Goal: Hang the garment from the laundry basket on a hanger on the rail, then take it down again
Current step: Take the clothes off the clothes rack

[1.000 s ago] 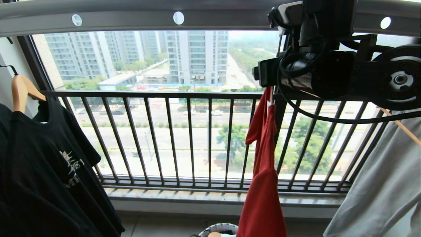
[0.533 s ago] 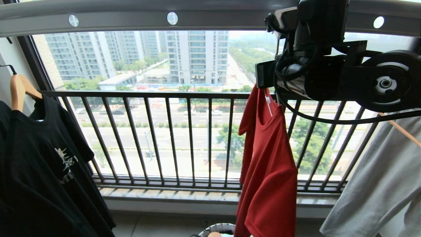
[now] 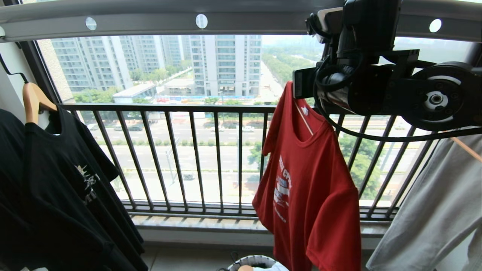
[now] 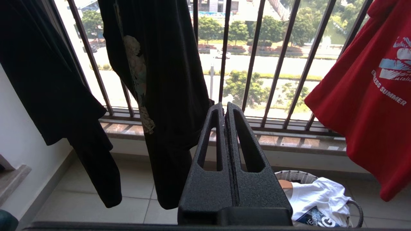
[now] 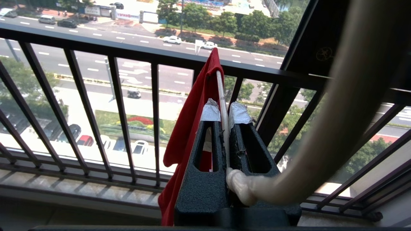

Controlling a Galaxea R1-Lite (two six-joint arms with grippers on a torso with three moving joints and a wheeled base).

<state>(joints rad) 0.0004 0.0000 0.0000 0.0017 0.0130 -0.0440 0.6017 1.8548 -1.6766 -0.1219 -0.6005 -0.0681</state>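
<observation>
Red cotton, one piece: the garment (image 3: pixel 312 195) hangs right of centre, chest print facing left-front, just under the rail (image 3: pixel 150 22). Count, near to far: one laundry basket (image 3: pixel 252 260) on the floor at the near edge, holding one white T-shirt (image 4: pixel 318 195); one black T-shirt (image 3: pixel 64 195) on a wooden hanger (image 3: pixel 32 103) and one other black garment at far left; one pale grey cloth (image 3: pixel 433 214) at far right; one black balcony railing (image 3: pixel 188 158) beyond them.

Right gripper (image 5: pixel 224 110): raised beside the rail, above the red shirt's collar. Jaws drawn in narrow, taped tips pinching the thin white wire of the hanger (image 5: pixel 221 96); shirt fabric drapes off that wire just beyond the fingers. The twisted neck of the wire lies against the near base of the fingers.

Left gripper (image 4: pixel 224 112): low, left of the basket, fingers pressed fully together, holding nothing.
</observation>
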